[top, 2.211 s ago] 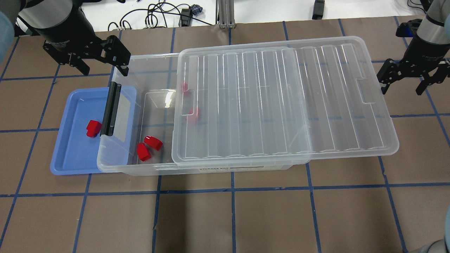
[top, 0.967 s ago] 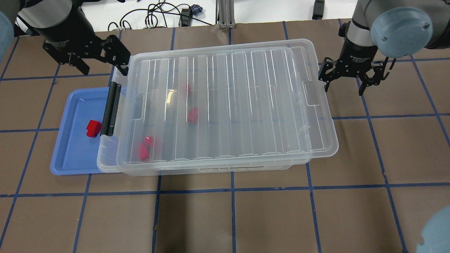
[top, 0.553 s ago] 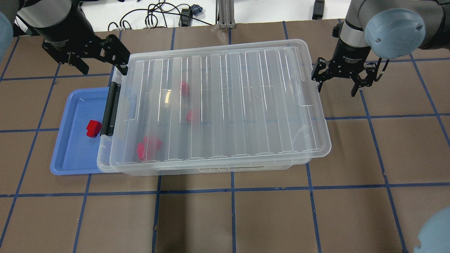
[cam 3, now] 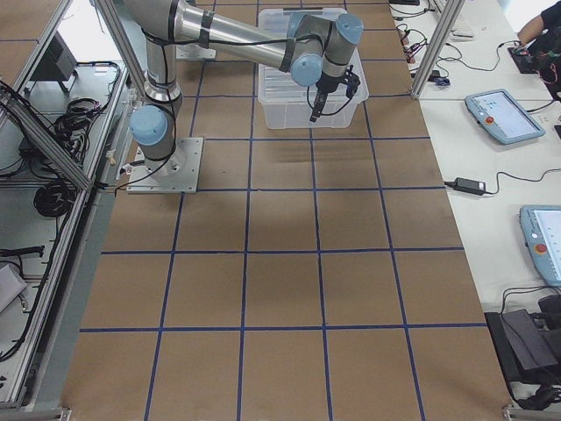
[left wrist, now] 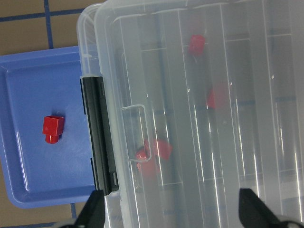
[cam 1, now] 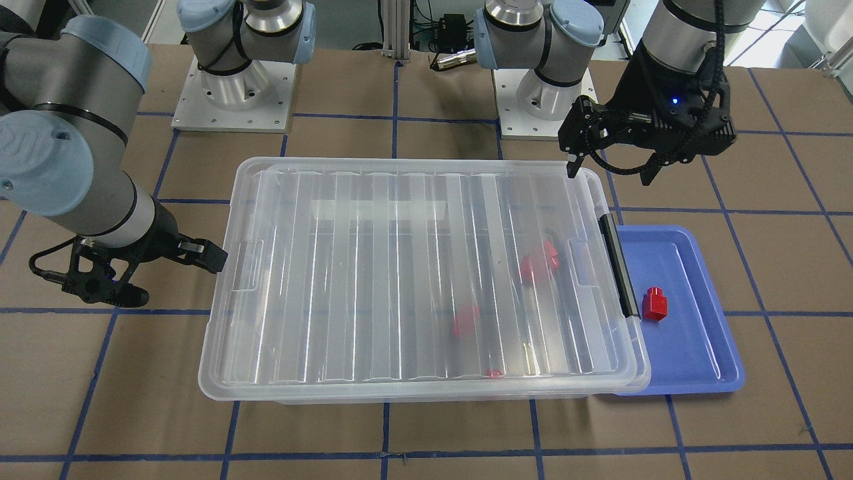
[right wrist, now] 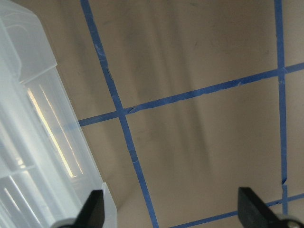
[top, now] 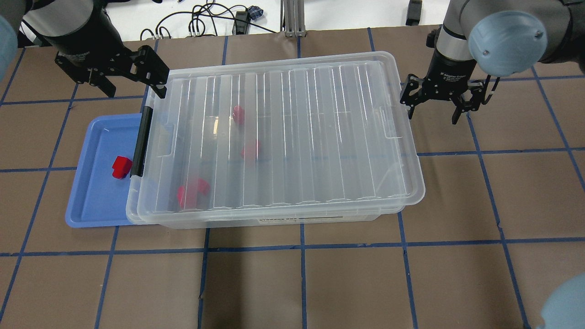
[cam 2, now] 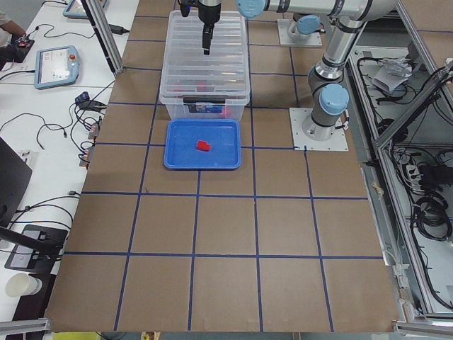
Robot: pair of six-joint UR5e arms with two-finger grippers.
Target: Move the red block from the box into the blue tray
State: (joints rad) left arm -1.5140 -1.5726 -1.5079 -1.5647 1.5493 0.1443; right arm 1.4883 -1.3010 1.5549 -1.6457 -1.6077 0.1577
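One red block (top: pixel 121 167) lies in the blue tray (top: pixel 96 196) at the table's left, apart from both grippers. It also shows in the left wrist view (left wrist: pixel 52 128). The clear box (top: pixel 292 137) has its ribbed lid over it and a black latch (top: pixel 140 141) at the tray end. Several red blocks (top: pixel 238 114) show blurred through the lid. My left gripper (top: pixel 132 89) is open and empty above the box's back left corner. My right gripper (top: pixel 433 116) is open and empty just off the lid's right end.
The box's left end overlaps the tray's right rim. Cables (top: pixel 205 23) and a metal post (top: pixel 292 18) lie beyond the table's back edge. The arm bases (cam 1: pixel 233 93) stand behind the box. Blue tape lines grid the brown table.
The lid has slid left from hanging off the box's right end to covering the box. My right gripper moved left behind it. My left gripper and the tray's block have not moved.
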